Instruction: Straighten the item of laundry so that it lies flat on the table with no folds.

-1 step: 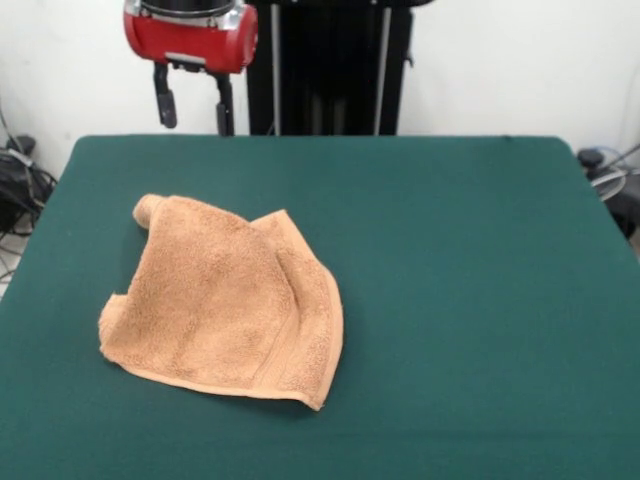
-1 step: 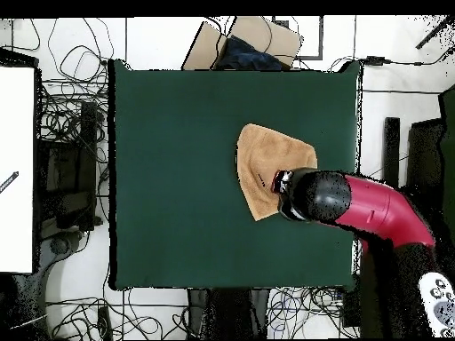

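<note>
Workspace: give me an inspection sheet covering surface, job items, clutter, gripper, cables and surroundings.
Surface: green table, bare apart from the towel.
Job items: orange-tan towel lies on the table, not flat; one flap is folded over the rest and the far corner is rolled up.
Clutter: nothing seen on the table.
Gripper: gripper hangs open high above the towel, clear of the towel, holding nothing; in the overhead view the arm's head covers part of the towel.
Cables: tangled cables on the floor around the table; none on the table.
Surroundings: white wall behind, black pedestal, a cardboard box on the floor beyond one table edge.
</note>
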Robot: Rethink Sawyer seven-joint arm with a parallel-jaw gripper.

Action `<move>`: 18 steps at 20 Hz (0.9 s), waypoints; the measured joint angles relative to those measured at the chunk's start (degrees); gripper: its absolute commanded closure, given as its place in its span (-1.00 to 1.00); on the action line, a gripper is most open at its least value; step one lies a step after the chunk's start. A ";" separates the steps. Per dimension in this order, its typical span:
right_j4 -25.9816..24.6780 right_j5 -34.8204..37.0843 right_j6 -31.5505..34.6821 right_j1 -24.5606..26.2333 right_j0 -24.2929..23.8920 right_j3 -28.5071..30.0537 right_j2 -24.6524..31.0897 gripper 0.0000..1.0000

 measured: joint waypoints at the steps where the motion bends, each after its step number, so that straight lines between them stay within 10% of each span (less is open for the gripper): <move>1: 0.00 0.00 0.00 0.00 0.22 0.24 0.00 -1.00; 18: 0.01 -1.78 0.00 2.25 4.57 0.77 0.01 -1.00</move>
